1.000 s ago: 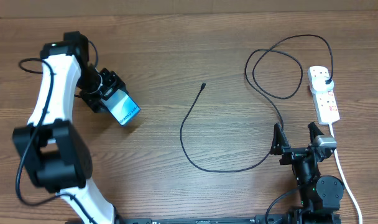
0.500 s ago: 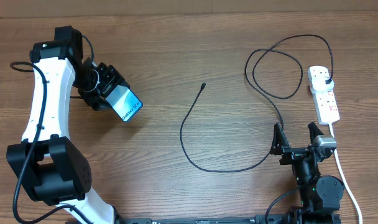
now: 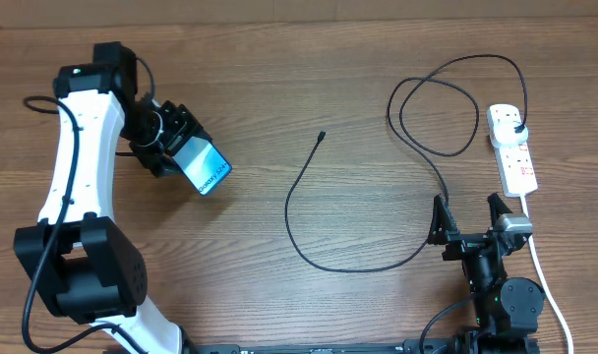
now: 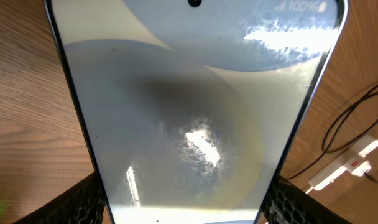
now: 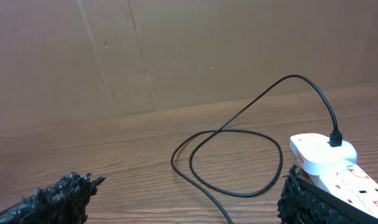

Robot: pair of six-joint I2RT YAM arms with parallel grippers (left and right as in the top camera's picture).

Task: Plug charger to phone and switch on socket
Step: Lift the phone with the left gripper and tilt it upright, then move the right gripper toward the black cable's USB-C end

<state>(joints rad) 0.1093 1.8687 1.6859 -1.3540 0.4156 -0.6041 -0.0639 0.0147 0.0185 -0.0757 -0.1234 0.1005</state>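
My left gripper (image 3: 181, 149) is shut on the phone (image 3: 205, 167) and holds it above the table at the left, the lit screen facing my left wrist camera. In the left wrist view the phone (image 4: 195, 112) fills the frame between the two dark fingers (image 4: 83, 202). The charger (image 3: 309, 251) lies in loops across the middle. Its connector tip (image 3: 322, 135) rests free on the wood, and its plug (image 3: 516, 126) sits in the socket (image 3: 515, 162), a white power strip at the right edge. My right gripper (image 3: 468, 218) stands open just below the socket, holding nothing. The right wrist view shows the charger (image 5: 239, 134) and the socket (image 5: 326, 155) ahead.
The socket's white cord (image 3: 545, 280) runs down the right edge past my right arm's base (image 3: 501, 295). A brown cardboard wall (image 5: 176, 50) stands behind the table. Bare wood lies between the phone and the connector tip.
My left arm has shifted the phone a little to the right, toward the cable tip, turning it slightly. The right arm, the charger and the socket have not moved.
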